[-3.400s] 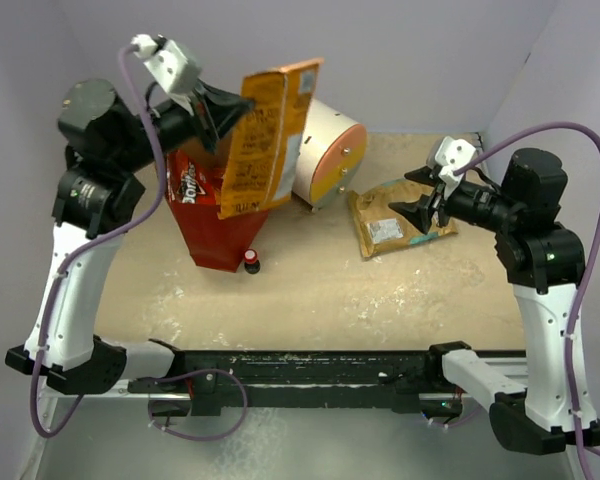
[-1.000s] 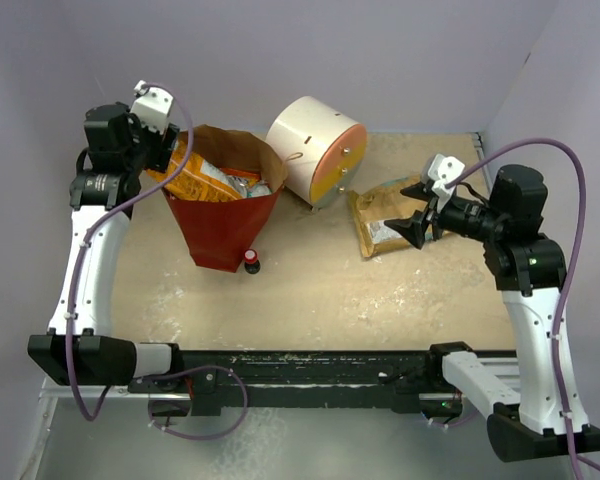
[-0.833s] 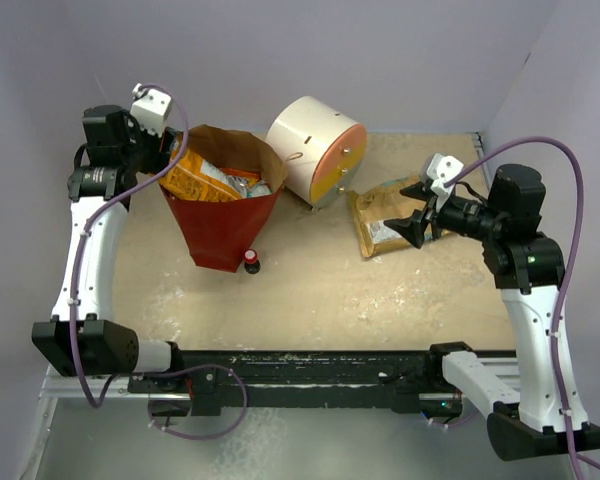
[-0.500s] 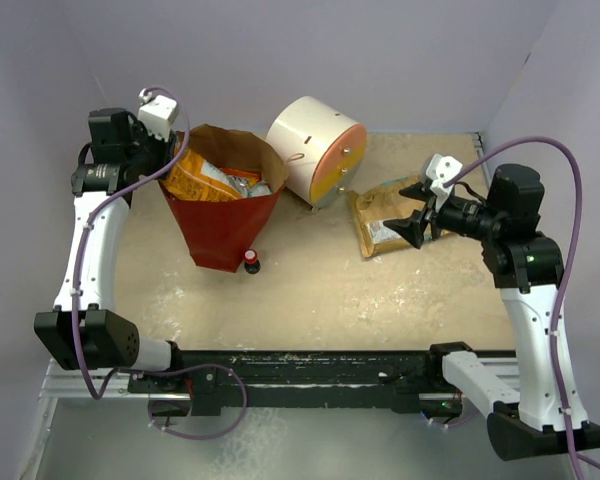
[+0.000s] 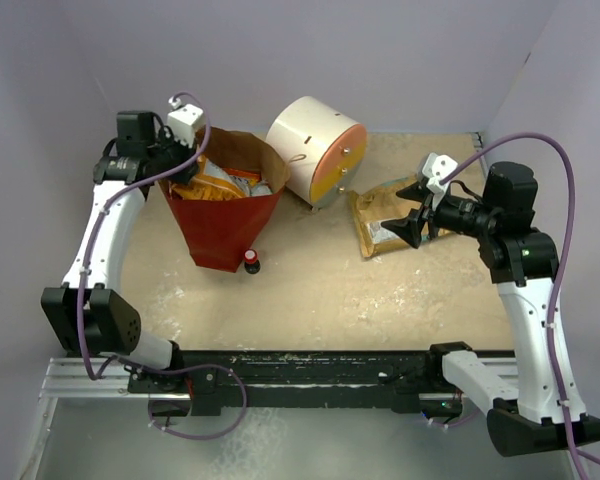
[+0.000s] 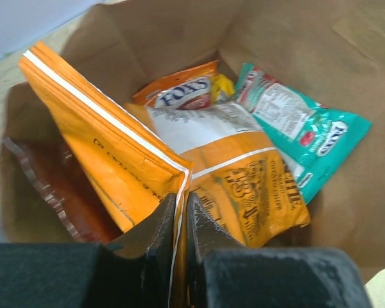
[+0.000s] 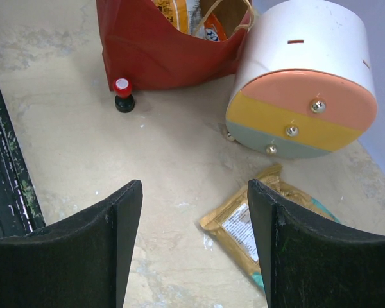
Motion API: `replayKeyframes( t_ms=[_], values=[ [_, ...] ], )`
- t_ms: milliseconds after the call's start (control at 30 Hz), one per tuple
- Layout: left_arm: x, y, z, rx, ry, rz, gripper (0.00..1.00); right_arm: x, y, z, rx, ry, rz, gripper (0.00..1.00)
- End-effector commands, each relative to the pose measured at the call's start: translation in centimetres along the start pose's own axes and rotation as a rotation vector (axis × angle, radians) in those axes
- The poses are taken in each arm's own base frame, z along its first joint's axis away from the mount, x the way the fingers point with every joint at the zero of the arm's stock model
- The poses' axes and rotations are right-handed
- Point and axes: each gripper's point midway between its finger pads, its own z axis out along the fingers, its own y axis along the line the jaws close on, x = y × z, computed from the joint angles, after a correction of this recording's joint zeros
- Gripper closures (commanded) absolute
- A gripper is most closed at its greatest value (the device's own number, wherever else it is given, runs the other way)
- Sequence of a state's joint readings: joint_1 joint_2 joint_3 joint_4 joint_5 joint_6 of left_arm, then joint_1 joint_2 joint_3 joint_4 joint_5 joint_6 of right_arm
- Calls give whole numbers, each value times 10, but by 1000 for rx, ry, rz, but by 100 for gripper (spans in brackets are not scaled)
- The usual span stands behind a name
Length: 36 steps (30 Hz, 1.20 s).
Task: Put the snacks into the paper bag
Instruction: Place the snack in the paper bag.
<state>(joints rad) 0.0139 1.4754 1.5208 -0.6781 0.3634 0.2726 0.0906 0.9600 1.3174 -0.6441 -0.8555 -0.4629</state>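
Lighting even and diffuse, moderately bright. Shadows on counter (image 5: 320, 290) soft, faint. Left hand (image 6: 181, 212) slightly blurred close to lens.

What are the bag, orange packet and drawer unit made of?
The bag: paper, matte red outside, creased brown kraft inside. The orange packet: thin glossy printed film, likely plastic, crinkled. The drawer unit: smooth cream shell, probably plastic or painted wood.

Table (image 5: 310, 300) — paper bag (image 5: 220, 225), bottle (image 5: 251, 263), drawer unit (image 5: 315, 150), packet (image 5: 375, 215)
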Motion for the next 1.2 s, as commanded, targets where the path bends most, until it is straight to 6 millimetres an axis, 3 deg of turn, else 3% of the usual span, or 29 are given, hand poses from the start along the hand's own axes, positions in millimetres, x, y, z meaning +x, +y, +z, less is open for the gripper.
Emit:
replayKeyframes(
  t_ms=[0,333,467,567,700,900,1167],
  values=[
    [-11,-32,12,83,-1,50,85,-9,0,-1,-5,-33,-35,31],
    [20,-41,48,144,146,18,72,-2,-2,1,5,-21,-28,31],
    [29,-46,51,173,175,10,59,15,-12,9,23,24,-7,31],
    [29,-51,45,195,184,13,49,36,-31,17,72,88,-19,31],
    [11,-49,31,174,133,45,41,71,-49,29,118,172,10,32],
    [-22,-41,8,121,42,101,30,123,-109,37,394,295,99,30],
    [-61,-39,-25,54,-112,148,14,186,-165,36,608,470,193,28]
  ],
)
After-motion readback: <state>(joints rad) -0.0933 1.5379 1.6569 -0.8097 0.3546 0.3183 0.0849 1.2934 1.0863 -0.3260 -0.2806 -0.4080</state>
